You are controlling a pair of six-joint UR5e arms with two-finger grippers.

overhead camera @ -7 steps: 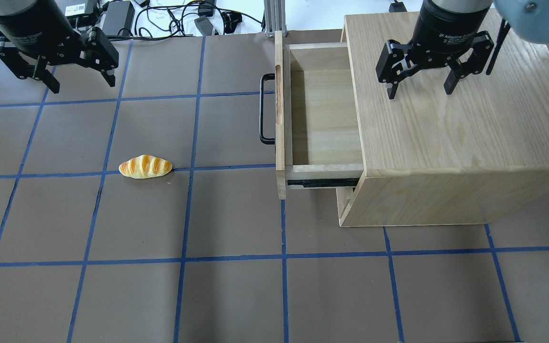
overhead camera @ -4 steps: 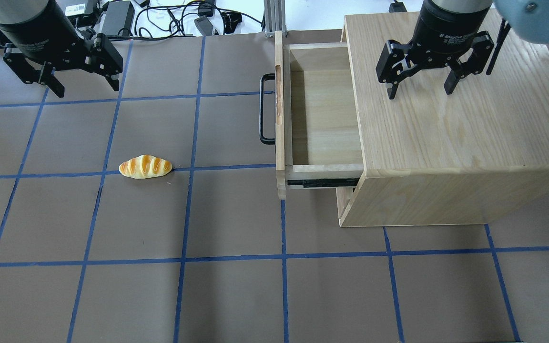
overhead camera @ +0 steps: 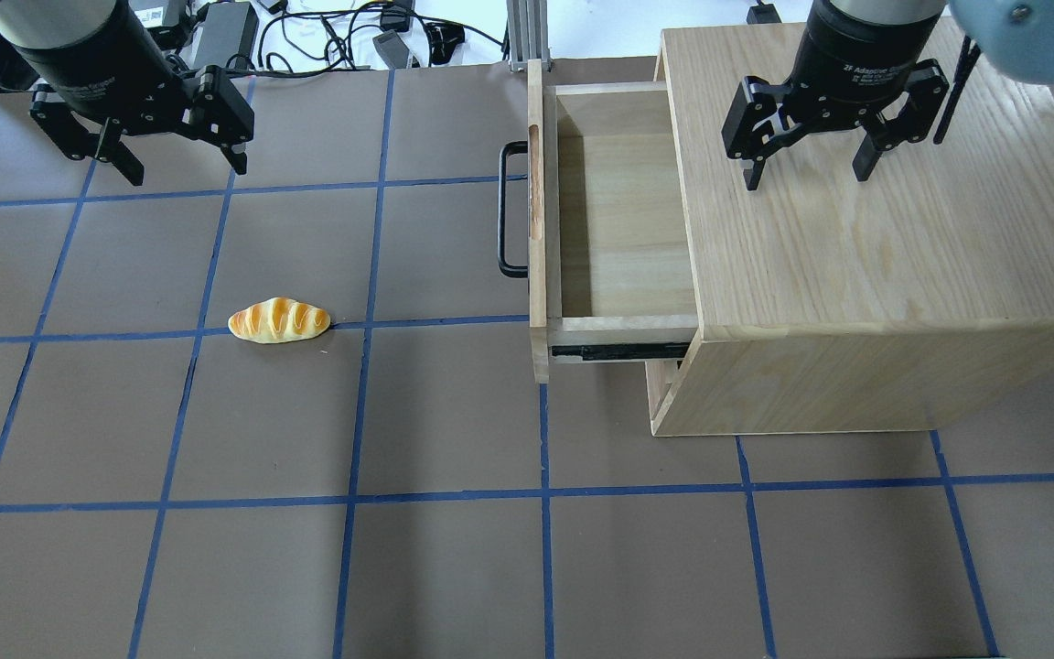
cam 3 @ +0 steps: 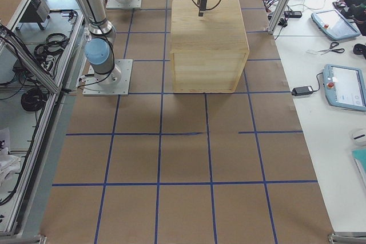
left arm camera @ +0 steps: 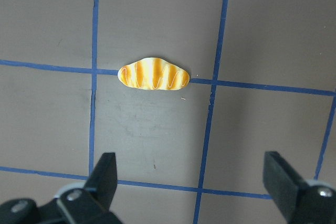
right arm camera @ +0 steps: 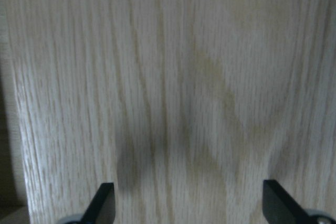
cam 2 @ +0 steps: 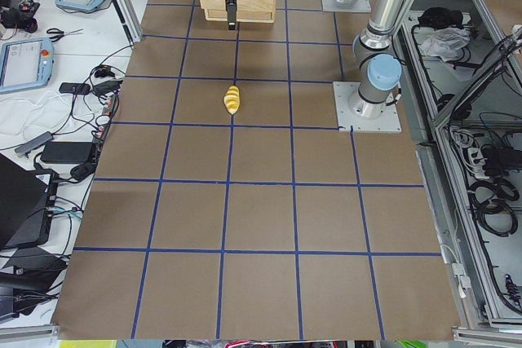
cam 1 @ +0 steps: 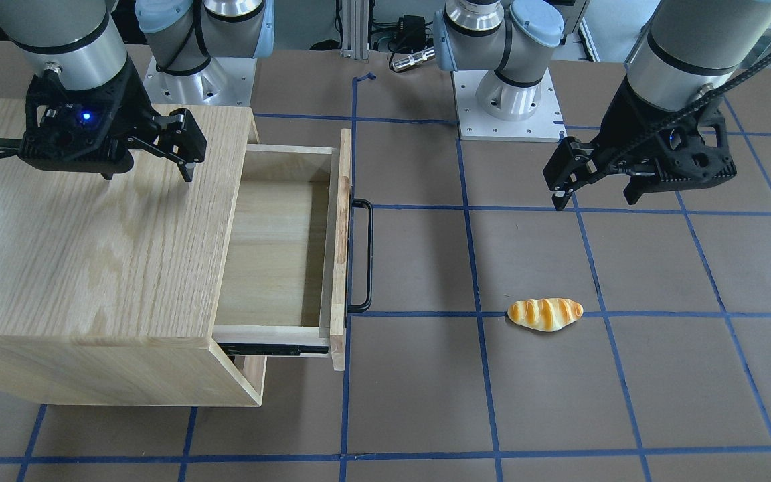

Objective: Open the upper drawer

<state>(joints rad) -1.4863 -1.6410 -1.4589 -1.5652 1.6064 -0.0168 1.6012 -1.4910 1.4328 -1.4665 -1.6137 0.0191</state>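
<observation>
The upper drawer (overhead camera: 623, 229) stands pulled well out of the cabinet (overhead camera: 856, 265), and its black bar handle (overhead camera: 504, 209) is touched by neither gripper. The right gripper (overhead camera: 807, 178) hangs over the cabinet's top just beside the open drawer box, fingers spread wide and empty. The left gripper (overhead camera: 187, 170), also spread and empty, hovers over the table well apart from the handle, with a bread roll (overhead camera: 279, 321) on the mat nearby.

Upper drawer (overhead camera: 623, 220) out, both pincers apart

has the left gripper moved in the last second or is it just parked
Yes. In the overhead view the left gripper has shifted right, toward the upper drawer; its fingertip now overlaps the blue tape line it was short of earlier.
</observation>
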